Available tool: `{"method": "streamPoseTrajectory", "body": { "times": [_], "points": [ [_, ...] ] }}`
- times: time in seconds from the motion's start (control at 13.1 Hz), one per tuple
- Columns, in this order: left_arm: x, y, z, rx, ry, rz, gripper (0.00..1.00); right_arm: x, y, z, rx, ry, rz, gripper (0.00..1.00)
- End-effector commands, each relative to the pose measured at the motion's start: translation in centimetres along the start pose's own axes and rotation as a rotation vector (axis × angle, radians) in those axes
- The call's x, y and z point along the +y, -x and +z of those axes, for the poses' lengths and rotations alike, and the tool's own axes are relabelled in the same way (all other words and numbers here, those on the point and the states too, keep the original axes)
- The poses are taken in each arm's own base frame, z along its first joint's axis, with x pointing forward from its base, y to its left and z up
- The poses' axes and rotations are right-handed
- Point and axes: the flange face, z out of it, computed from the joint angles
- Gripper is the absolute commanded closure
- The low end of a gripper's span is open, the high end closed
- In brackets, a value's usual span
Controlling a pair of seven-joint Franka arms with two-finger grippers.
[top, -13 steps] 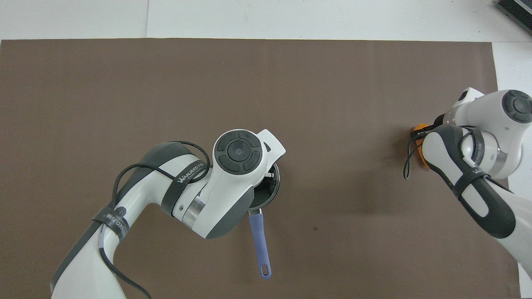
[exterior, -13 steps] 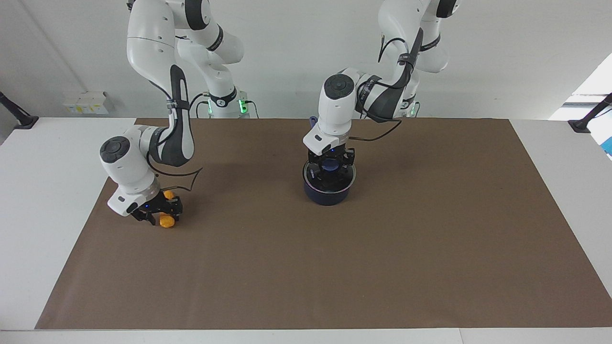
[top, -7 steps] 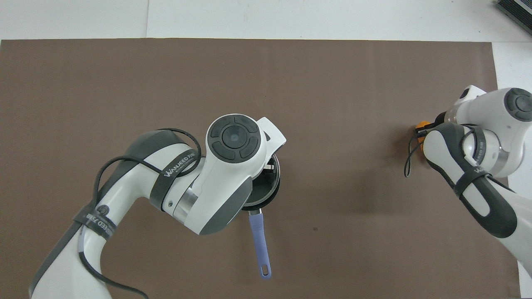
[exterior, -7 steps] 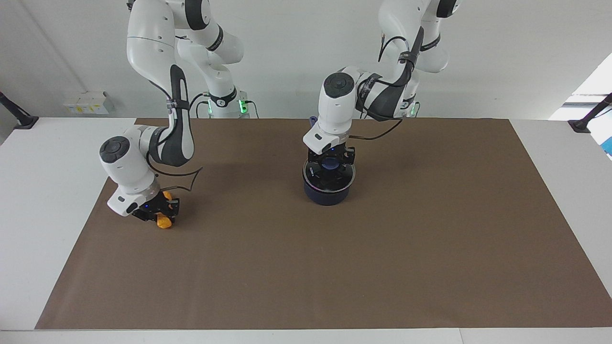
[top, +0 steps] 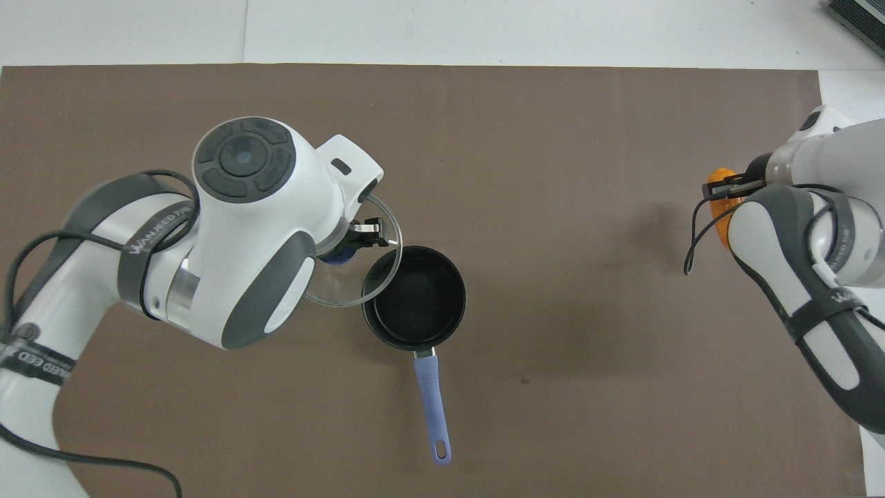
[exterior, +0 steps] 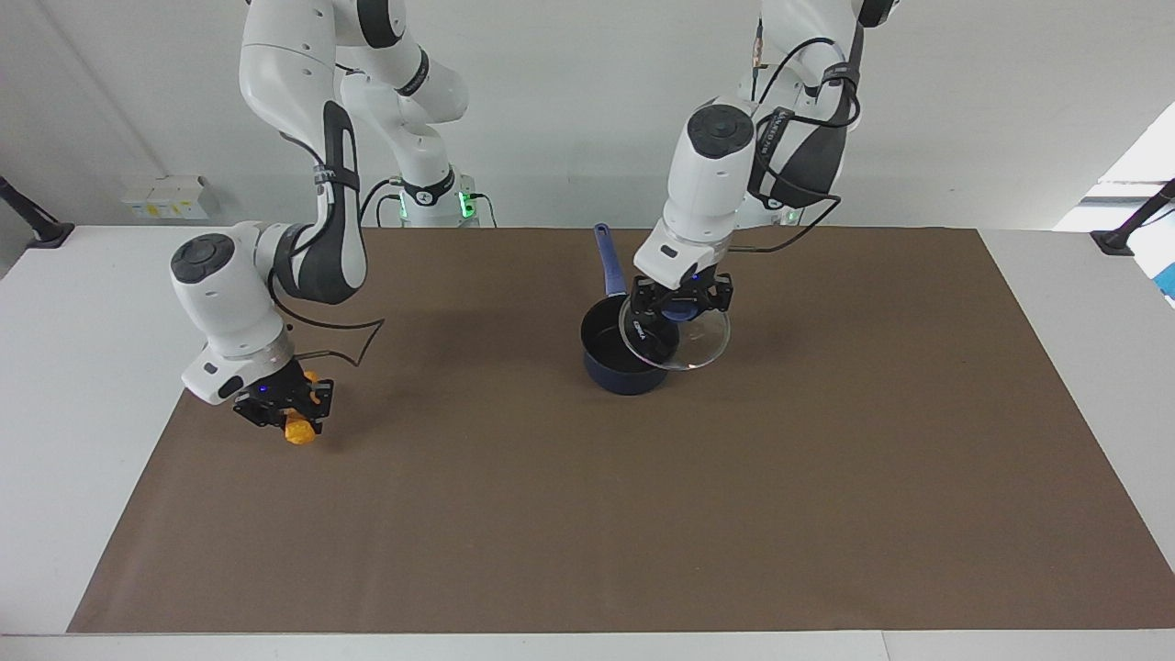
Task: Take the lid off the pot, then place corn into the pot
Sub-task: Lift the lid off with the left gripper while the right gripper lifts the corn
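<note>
Facing view: and the lid is off! The left gripper point(exterior: 679, 308), which a second ago sat low on the pot, has lifted and swung toward the left arm's end of the table, pinching the blue knob of the round clear glass lid with its thin metal rim point(exterior: 684, 344). The lid hangs tilted, one edge overlapping the rim of the small dark navy saucepan point(exterior: 624, 358), whose black inside is open now; its long blue handle points toward the robots.

Over at the right arm's end, the right gripper point(exterior: 289, 408) has risen off the mat too, fingers pressed on the stubby yellow-orange corn cob point(exterior: 297, 429), which is clear of the surface by my reading.

So step one looks done, and the corn has a free path in once the lid moves fully aside.

All of this plays out on a plain brown mat point(exterior: 643, 514) over a white table point(exterior: 83, 303), with a white wall at the robots' end.
</note>
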Motion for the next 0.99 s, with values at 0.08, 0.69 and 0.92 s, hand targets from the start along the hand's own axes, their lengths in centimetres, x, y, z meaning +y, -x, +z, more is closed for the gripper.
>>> {"method": "streamPoseTrajectory", "body": {
  "times": [0.08, 0.69, 0.92],
  "points": [
    [-5.7, -1.5, -1.0, -0.026, -0.015, 0.010, 1.00, -3.8, 0.1, -6.3, -0.048, -0.030, 0.053, 1.00],
    [-23.2, -2.2, 3.3, -0.049, -0.004, 0.142, 1.00, -25.0, -0.5, -8.4, -0.046, 0.034, 0.153, 1.00],
    [-26.7, -0.9, 7.9, -0.038, 0.000, 0.157, 1.00, -32.5, 0.5, -8.1, -0.044, 0.024, 0.205, 1.00]
  ]
}}
